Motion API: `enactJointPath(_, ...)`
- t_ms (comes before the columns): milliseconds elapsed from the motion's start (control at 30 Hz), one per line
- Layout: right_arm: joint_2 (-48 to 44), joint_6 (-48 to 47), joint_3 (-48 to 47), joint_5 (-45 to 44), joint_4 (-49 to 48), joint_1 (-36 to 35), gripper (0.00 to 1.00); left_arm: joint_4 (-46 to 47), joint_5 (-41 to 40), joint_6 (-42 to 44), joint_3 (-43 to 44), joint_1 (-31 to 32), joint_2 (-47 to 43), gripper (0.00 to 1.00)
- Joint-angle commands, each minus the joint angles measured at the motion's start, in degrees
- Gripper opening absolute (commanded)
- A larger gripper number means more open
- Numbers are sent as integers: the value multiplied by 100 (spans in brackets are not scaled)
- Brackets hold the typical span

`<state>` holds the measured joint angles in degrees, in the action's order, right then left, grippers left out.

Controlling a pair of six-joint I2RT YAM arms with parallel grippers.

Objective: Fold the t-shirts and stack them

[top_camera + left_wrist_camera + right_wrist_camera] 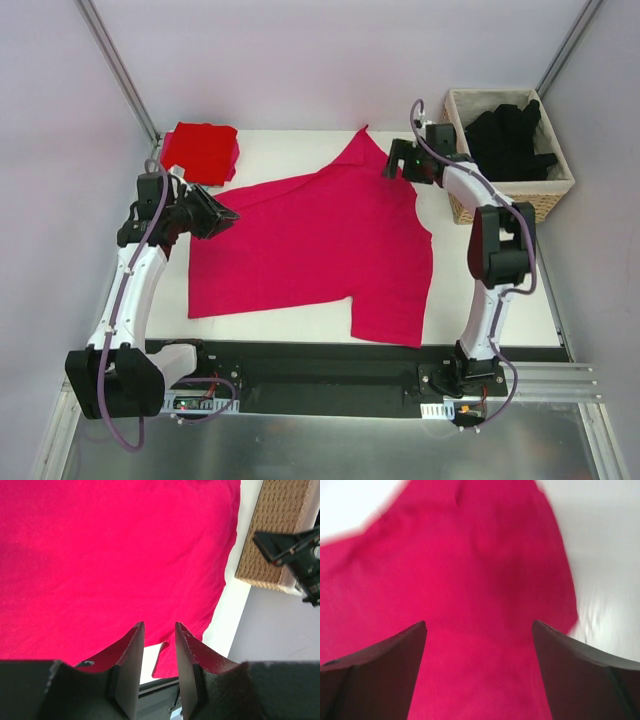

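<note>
A magenta-pink t-shirt point(310, 250) lies spread across the middle of the white table, one sleeve pointing to the back and one hanging toward the front edge. My left gripper point(225, 215) hovers at the shirt's left edge. Its jaws stand a little apart in the left wrist view point(159, 625), with nothing between them and the pink cloth point(110, 555) beyond. My right gripper point(392, 165) is over the shirt's back right part. It is wide open point(479, 624) just above the cloth point(485, 570). A folded red t-shirt point(203, 152) rests at the back left.
A wicker basket point(560, 182) at the back right holds several black t-shirts point(510, 135), close behind the right arm. The basket point(272, 535) and the right arm point(295, 555) also show in the left wrist view. White table point(290, 322) borders the shirt in front.
</note>
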<state>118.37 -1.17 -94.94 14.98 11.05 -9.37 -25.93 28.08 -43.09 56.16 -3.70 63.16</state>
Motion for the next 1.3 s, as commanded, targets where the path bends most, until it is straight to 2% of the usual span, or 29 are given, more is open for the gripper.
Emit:
enactJointPath(0, -990, -595, 1028, -469, 1328, -109, 83, 62, 356, 397, 79, 45, 74, 31)
enactJointPath(33, -1148, -482, 1378, -487, 1539, -118, 74, 62, 400, 441, 62, 37, 109, 31)
enactJointPath(100, -1359, -358, 1888, -540, 1558, -162, 62, 53, 471, 503, 44, 36, 136, 31)
enactJointPath(167, -1754, -86, 2668, -749, 1365, -267, 51, 45, 567, 609, 53, 36, 162, 31)
enactJointPath(200, -1869, 2, 2882, -821, 1295, -302, 40, 53, 602, 635, 53, 28, 162, 31)
enactJointPath(267, -2106, 273, 3348, -891, 1180, -382, 28, 44, 655, 697, 35, 28, 144, 31)
enactJointPath(300, -2142, 327, 3420, -944, 1215, -417, 16, 36, 708, 714, 18, 36, 118, 31)
enactJointPath(400, -2221, 398, 3570, -1146, 1347, -557, 4, 18, 778, 758, -79, 36, 39, 31)
enactJointPath(567, -1907, 565, 3403, -1463, 1759, -637, 1, -43, 884, 829, -158, 28, -84, 31)
enactJointPath(733, -1641, 1127, 3191, -1841, 2656, -637, 1, -280, 963, 995, -36, 19, -198, 31)
enactJointPath(967, -1948, 1769, 3727, -1859, 3500, -847, 1, -588, 1095, 1233, 307, 1, -190, 31)
enactJointPath(1267, -3046, 2270, 4457, -1815, 4256, -1146, 1, -817, 1112, 1382, 422, 1, -339, 31)
